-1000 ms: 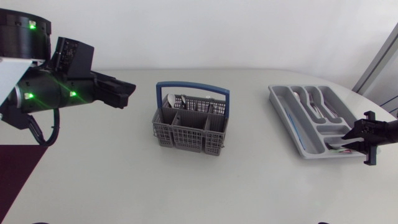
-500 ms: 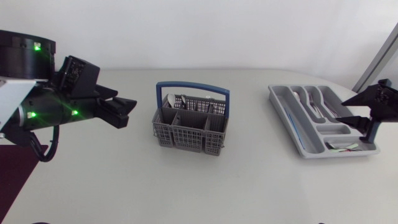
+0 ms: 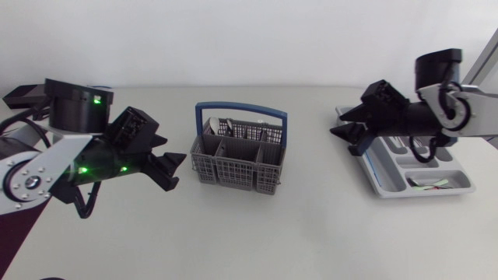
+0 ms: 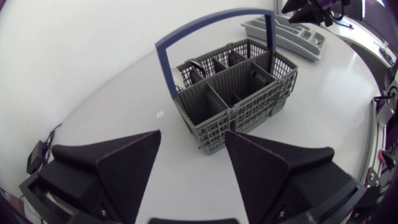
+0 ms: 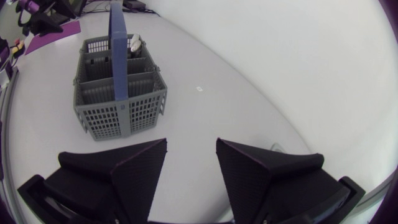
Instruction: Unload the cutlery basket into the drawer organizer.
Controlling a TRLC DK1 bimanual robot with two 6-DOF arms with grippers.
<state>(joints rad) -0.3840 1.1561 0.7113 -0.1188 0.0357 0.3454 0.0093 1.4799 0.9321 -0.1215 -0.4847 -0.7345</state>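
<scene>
The cutlery basket [image 3: 237,155] stands upright in the middle of the tabletop [image 3: 311,233], its blue handle [image 3: 241,110] arching across the top. A few spoons [image 3: 219,124] lean in one rear corner compartment; the other compartments look empty, as far as the mesh lets me tell. The drawer organizer [image 3: 379,177] lies well apart on the right, with some pieces [image 3: 430,183] in its slots.

The left end effector [image 3: 177,171] hovers just beside the basket's left wall, fingers spread and holding nothing. The right end effector [image 3: 342,132] hangs by the far left corner of the organizer, also spread wide and empty, pointing at the basket.

Several things could go wrong from here:

- **Arm collision:** both arms face the basket from opposite sides, so if both go in together they could collide over it.
- **Blocked reach:** the handle spans the opening and could catch a finger coming straight down.
- **Basket moving:** the basket looks light and nothing pins it. A broad finger pushing on a wall or divider could slide or tip it.
- **Poor grip:** the spoons sit close together in a narrow cell. A pinch may take two at once, or grip a smooth stem poorly and drop it on the way over.
</scene>
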